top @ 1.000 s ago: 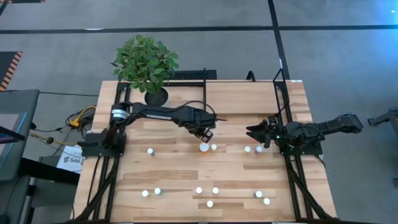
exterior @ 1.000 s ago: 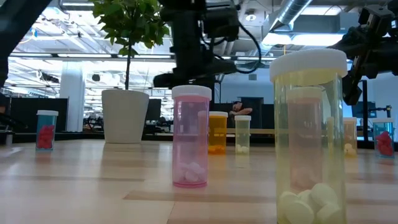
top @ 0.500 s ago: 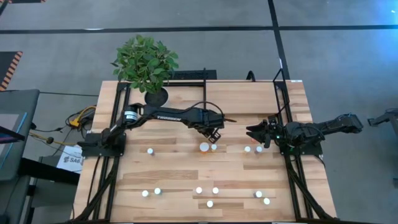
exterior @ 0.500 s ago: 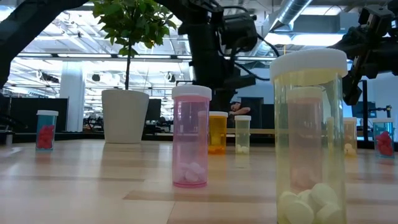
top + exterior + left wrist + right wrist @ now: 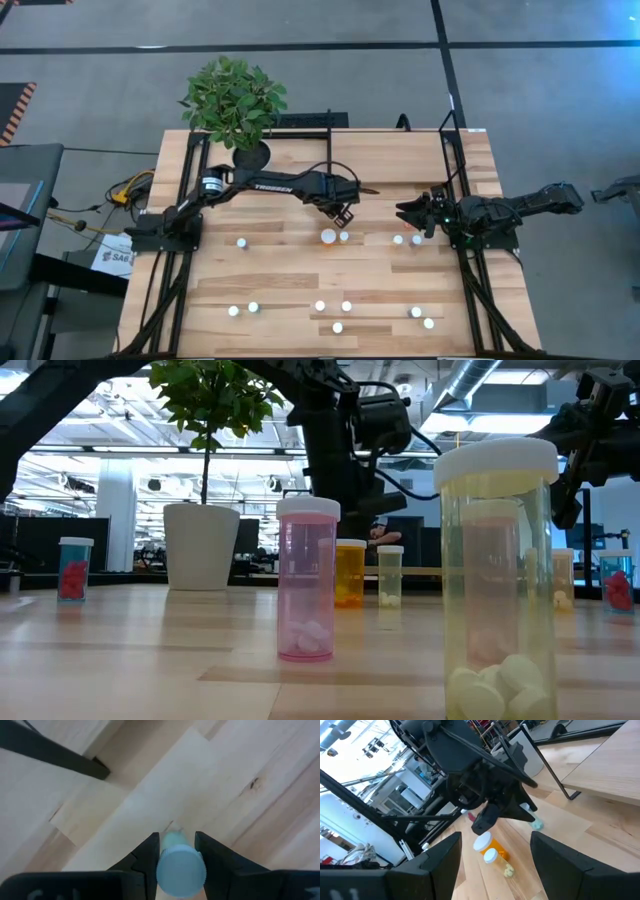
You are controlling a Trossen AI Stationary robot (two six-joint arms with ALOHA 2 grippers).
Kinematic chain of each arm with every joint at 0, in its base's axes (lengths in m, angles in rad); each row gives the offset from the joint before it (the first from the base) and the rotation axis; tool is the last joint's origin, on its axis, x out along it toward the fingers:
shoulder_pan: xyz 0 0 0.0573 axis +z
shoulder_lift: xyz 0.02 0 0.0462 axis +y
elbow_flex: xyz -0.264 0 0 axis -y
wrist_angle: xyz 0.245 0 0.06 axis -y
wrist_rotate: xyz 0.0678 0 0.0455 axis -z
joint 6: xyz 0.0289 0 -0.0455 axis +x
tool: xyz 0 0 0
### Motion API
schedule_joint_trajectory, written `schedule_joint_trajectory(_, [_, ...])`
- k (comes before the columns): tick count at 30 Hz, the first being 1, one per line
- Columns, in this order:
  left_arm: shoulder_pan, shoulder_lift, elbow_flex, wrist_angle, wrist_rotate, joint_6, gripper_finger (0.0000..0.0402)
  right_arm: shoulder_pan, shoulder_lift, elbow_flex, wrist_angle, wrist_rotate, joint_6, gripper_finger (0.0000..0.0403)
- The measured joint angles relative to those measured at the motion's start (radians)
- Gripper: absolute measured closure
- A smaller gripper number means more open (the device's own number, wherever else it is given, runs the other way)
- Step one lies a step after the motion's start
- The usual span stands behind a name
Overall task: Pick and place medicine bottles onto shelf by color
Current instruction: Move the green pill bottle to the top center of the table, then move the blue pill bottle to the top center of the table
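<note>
Left gripper (image 5: 175, 852): clamped on a small pale-green bottle (image 5: 179, 860) with round white cap, held above the table (image 5: 300, 270) mid-board | Right gripper (image 5: 408, 216): fingers spread, nothing held, parked near two bottles at the table's right side

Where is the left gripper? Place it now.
High view: the left gripper hangs mid-table, just above the large orange bottle, shut on a pale greenish bottle.
</note>
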Motion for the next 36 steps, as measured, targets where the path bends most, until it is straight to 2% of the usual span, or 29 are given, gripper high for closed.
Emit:
schedule_joint_trajectory(9, [0.000, 0.000, -0.001, 0.000, -0.038, -0.027, 0.0295, 0.000, 0.000, 0.000, 0.000, 0.000, 0.000, 0.0143])
schedule_joint_trajectory(19, [0.002, -0.016, 0.007, -0.022, -0.031, -0.037, 0.0200, 0.000, 0.000, 0.000, 0.000, 0.000, 0.000, 0.0143])
schedule_joint_trajectory(27, [0.002, -0.096, 0.117, -0.265, 0.001, -0.054, 0.0145, 0.000, -0.001, 0.000, 0.001, 0.000, 0.000, 0.0143])
schedule_joint_trajectory(36, [0.009, -0.225, 0.112, -0.534, 0.034, -0.056, 0.0146, 0.000, 0.000, 0.000, 0.000, 0.000, 0.000, 0.0143])
